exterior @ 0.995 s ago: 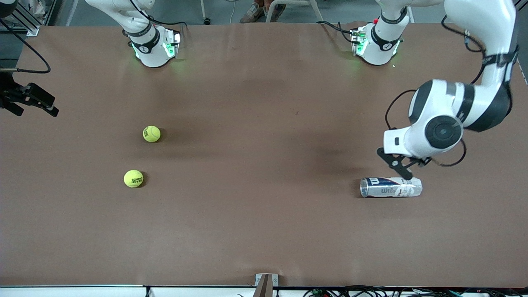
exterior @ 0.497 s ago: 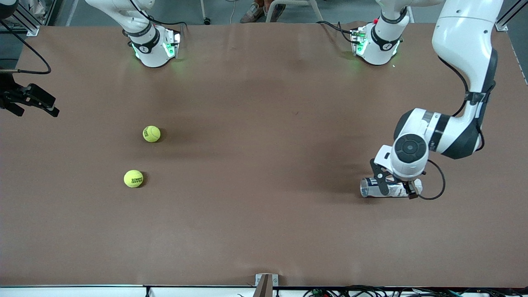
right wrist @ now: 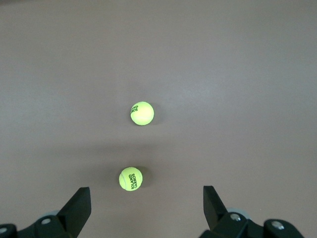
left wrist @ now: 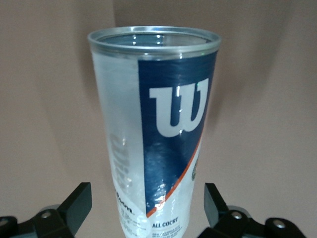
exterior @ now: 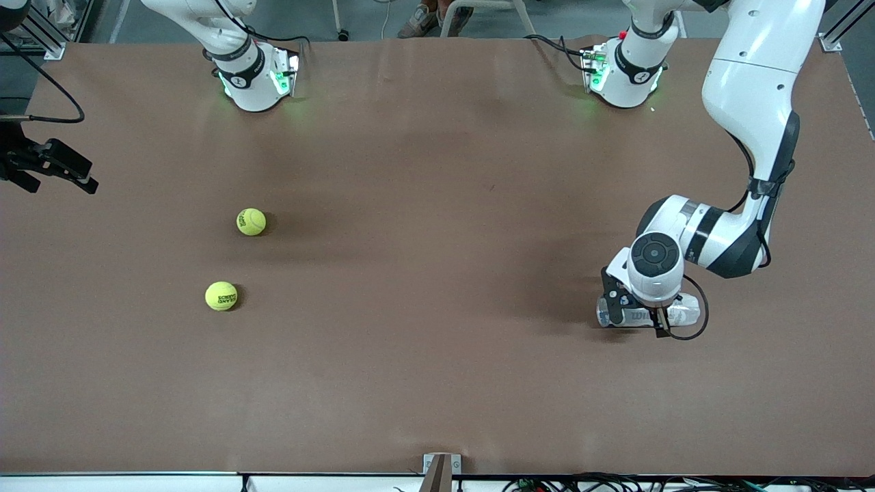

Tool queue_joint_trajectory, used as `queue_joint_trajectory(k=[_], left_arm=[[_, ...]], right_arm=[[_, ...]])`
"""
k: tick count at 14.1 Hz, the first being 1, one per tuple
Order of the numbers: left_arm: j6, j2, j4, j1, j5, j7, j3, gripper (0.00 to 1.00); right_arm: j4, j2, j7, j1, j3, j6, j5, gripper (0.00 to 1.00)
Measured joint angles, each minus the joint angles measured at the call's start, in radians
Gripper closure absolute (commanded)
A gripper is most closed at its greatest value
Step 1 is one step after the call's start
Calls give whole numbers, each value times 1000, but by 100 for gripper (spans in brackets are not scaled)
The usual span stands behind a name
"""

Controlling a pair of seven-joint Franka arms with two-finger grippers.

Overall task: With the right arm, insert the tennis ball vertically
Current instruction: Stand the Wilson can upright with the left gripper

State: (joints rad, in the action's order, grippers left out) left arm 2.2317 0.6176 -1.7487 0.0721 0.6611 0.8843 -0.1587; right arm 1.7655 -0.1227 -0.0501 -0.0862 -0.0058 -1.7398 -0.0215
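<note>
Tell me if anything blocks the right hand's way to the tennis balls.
Nothing visible does. The right hand, open, hangs above bare table, with both tennis balls in plain sight below it.

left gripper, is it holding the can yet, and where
Nothing is held. The left gripper stands open astride the lying can, fingers apart from it. The right gripper waits open.

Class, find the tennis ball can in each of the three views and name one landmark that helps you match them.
Front view: the can lies on its side under the left gripper, toward the left arm's end of the table.
Left wrist view: the can fills the middle, between the open fingers.
Right wrist view: not in it.
Shared landmark: the brown table.
</note>
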Motion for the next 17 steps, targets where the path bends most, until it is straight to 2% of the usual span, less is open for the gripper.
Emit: queue_joint_trajectory(k=[3, 9, 17], left_arm=[[0, 24, 12, -2, 44, -1, 1, 0], [5, 68, 22, -9, 52, -24, 6, 1], [6, 86, 27, -7, 99, -105, 5, 1]], right_arm=[[0, 0, 0, 0, 0, 0, 0, 0], [0, 0, 0, 0, 0, 0, 0, 0], [0, 1, 0, 0, 0, 0, 0, 0]])
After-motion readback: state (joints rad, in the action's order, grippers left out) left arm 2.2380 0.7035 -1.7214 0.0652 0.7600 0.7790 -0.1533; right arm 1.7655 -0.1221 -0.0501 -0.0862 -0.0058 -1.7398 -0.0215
